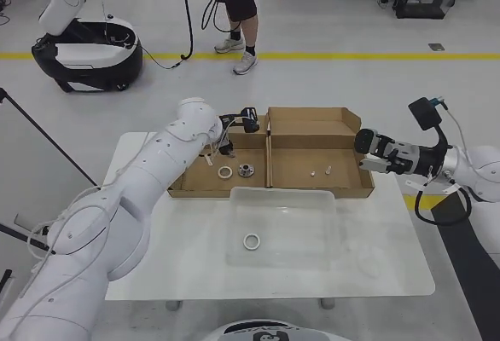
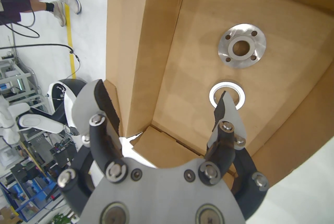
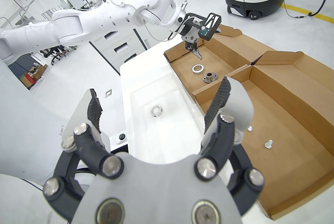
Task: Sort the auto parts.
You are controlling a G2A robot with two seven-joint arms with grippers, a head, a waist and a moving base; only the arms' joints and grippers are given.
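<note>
Top view, left gripper (image 2: 161, 89) spread empty above ring (image 1: 224, 172) beside flange (image 1: 247, 170), right gripper (image 3: 159, 85) spread empty beside cardboard box (image 1: 318, 193)

Tall walls close in the left box (image 2: 135, 52). A ring (image 2: 227, 85) and a flange (image 2: 242, 58) sit on its floor, with bare floor around them.

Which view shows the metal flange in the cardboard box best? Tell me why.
The left wrist view: the metal flange lies close below the camera, face-on, its centre bore and bolt holes plain. The top view shows it small beside the ring; the right wrist view shows it far off, from the side.
</note>
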